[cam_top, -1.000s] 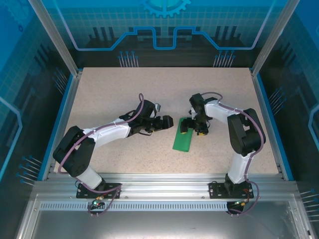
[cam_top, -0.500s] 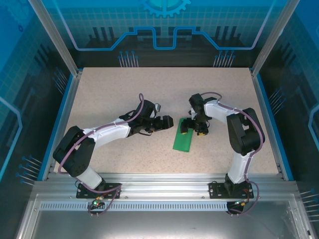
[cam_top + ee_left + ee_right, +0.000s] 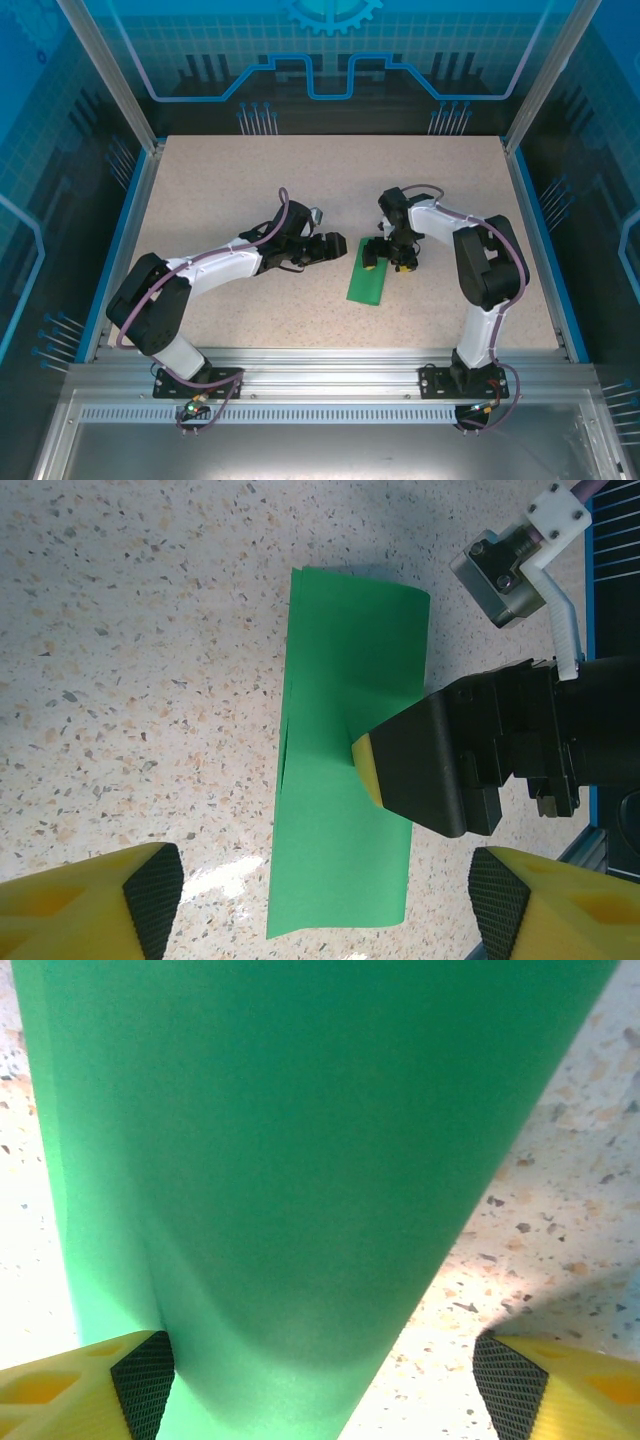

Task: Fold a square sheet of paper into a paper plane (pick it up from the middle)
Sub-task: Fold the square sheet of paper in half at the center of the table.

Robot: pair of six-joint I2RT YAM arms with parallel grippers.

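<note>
The square sheet of paper (image 3: 365, 277) lies on the table as a bright green rectangle, folded in half, between the two arms. In the left wrist view the paper (image 3: 340, 710) shows doubled edges along its left side. My right gripper (image 3: 386, 262) is open and astride the paper's far right edge. One black finger with a yellow pad (image 3: 425, 770) rests on the sheet; the other stands on the bare table. From the right wrist the paper (image 3: 300, 1160) runs away from between the open fingers (image 3: 100, 1390). My left gripper (image 3: 336, 247) is open just left of the sheet, not touching it, its pads (image 3: 90, 905) well above the table and wide apart.
The speckled beige table (image 3: 250, 190) is bounded by blue side rails (image 3: 125, 230) and an aluminium frame at the front (image 3: 320, 365). Free room lies behind and on both sides of the arms.
The right arm's elbow has edged slightly left. The paper and the left arm stay where they were.
</note>
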